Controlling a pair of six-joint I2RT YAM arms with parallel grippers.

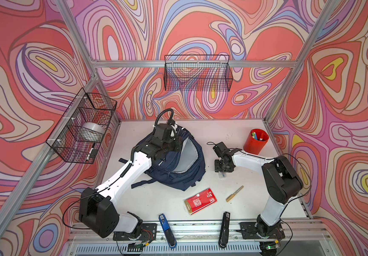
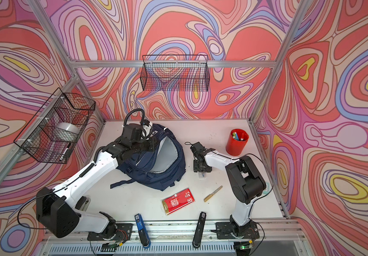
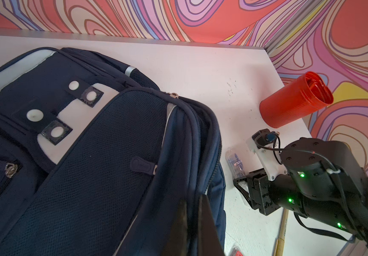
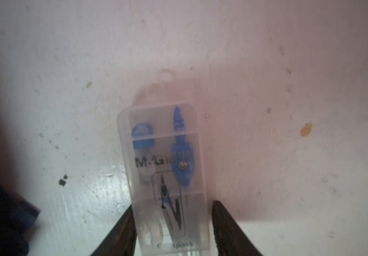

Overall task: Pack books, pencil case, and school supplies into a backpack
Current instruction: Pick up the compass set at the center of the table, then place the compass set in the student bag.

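left gripper [image 3: 193, 198] pinches backpack [image 3: 90, 155] rim to hold its mouth open; right gripper [image 4: 174, 204] has 2 jaws spread, straddling the clear compass case [image 4: 163, 155] for a pickup.

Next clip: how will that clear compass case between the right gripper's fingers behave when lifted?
The compass case looks like rigid moulded plastic, so it probably stays stiff. Its smooth glossy walls may slip between the narrow fingertips of the right gripper. They sit at one end, so it could tilt when lifted.
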